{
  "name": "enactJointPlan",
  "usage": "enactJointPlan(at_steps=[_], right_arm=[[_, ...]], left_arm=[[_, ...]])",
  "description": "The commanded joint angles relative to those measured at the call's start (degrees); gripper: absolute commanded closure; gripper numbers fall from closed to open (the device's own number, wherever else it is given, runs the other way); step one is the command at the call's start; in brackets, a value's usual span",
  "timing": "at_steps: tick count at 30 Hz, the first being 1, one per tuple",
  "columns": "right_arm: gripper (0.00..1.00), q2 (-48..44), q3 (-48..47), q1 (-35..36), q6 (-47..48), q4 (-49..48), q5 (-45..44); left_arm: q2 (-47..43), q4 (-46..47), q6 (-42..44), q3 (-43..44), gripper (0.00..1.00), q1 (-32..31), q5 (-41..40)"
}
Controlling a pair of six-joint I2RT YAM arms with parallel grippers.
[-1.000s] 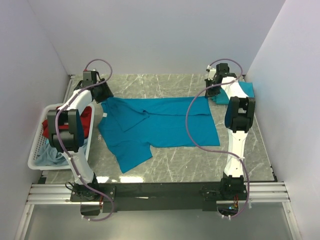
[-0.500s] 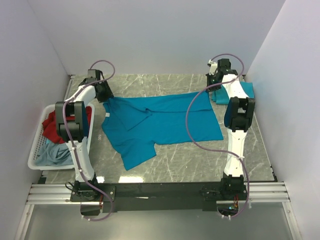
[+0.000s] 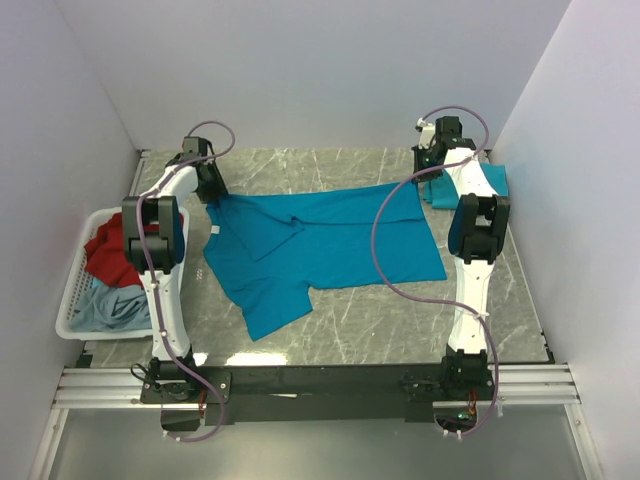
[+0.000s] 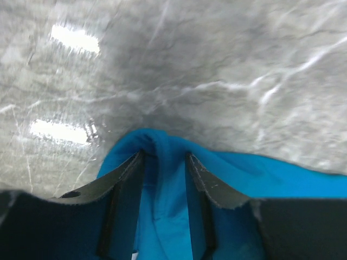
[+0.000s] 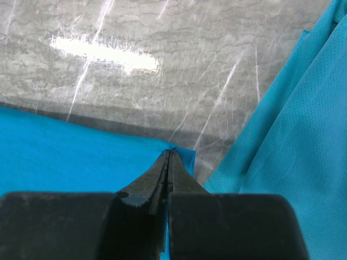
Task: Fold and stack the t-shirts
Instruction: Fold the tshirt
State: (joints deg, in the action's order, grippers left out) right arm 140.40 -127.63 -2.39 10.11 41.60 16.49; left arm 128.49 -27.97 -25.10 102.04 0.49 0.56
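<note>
The plain teal-blue short-sleeved cloth t-shirt (image 3: 330,245) is lying spread on the grey marbled worktop (image 3: 400,320), its far-right corner sitting pinched in the fully closed right claw (image 5: 168,155). The left claw (image 4: 164,158) is standing part open, jaws straddling a raised ridge of the shirt's far-left edge, no firm grip evident. My call: left should be biting deep on that ridge before both are lifting evenly, otherwise the corner is likely slipping out.

readable text: none | t-shirt (image 3: 330,240) neck label (image 3: 214,232): illegible
</note>
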Motion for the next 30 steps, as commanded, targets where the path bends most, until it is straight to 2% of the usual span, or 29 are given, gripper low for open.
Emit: enactJointPlan(at_steps=[1,4,8,9,13,22,30], right_arm=[[1.00,-0.1,-2.6,-0.3,0.0,-1.1,-0.8],[1.00,0.0,-2.8,-0.3,-0.2,-1.3,-0.8],[1.00,0.1,-2.9,-0.3,-0.6,-1.3,-0.8],[1.00,0.1,-2.7,-0.3,-0.6,-1.3,-0.8],[1.00,0.3,-3.1,-0.2,-0.6,-1.3,-1.9],[1.00,0.4,-3.8,-0.3,-1.6,-2.0,-6.1],[1.00,1.4,-5.3,-0.3,-2.0,-1.2,-6.6]], left_arm=[[0.2,-1.5,1.1,1.8,0.59,-0.2,-2.1],[0.2,-1.1,1.1,1.4,0.59,-0.2,-2.0],[1.2,-1.7,1.4,2.2,0.69,-0.1,-1.0],[1.6,-1.8,1.5,2.3,0.72,-0.2,-1.0],[1.0,-2.0,1.9,2.0,0.99,-0.2,-0.4],[-2.2,-2.3,3.0,0.6,1.00,0.6,-2.0],[-5.1,-2.2,2.7,-0.4,1.00,2.5,0.9]])
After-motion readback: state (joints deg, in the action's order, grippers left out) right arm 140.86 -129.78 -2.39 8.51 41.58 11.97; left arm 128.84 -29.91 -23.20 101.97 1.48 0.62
